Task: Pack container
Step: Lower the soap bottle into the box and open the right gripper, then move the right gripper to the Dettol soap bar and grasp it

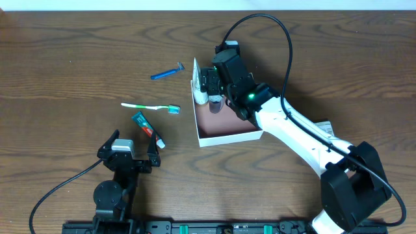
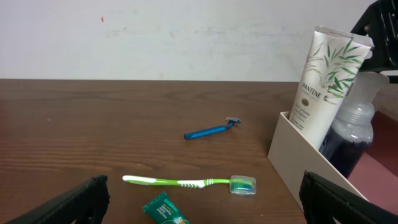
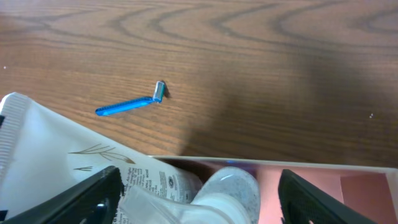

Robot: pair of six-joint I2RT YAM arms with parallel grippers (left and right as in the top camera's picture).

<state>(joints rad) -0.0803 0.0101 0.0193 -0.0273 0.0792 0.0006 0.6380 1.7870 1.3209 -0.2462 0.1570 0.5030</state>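
The container (image 1: 231, 137) is a shallow white-walled box with a reddish-brown inside, right of the table's middle. It also shows in the left wrist view (image 2: 297, 154) and the right wrist view (image 3: 367, 194). A white Pantene tube (image 1: 198, 83) (image 2: 327, 78) (image 3: 50, 155) and a clear bottle (image 2: 352, 134) (image 3: 229, 190) stand in its far left corner. My right gripper (image 1: 212, 89) (image 3: 199, 199) is open, its fingers on either side of the bottle. My left gripper (image 1: 135, 140) (image 2: 202, 202) is open and empty, near the front edge.
A green toothbrush (image 1: 149, 106) (image 2: 186, 182), a green toothpaste tube (image 1: 148, 128) (image 2: 163, 210) and a blue razor (image 1: 168, 73) (image 2: 211, 130) (image 3: 129, 104) lie on the wood left of the container. A white sheet (image 1: 325, 127) lies under the right arm.
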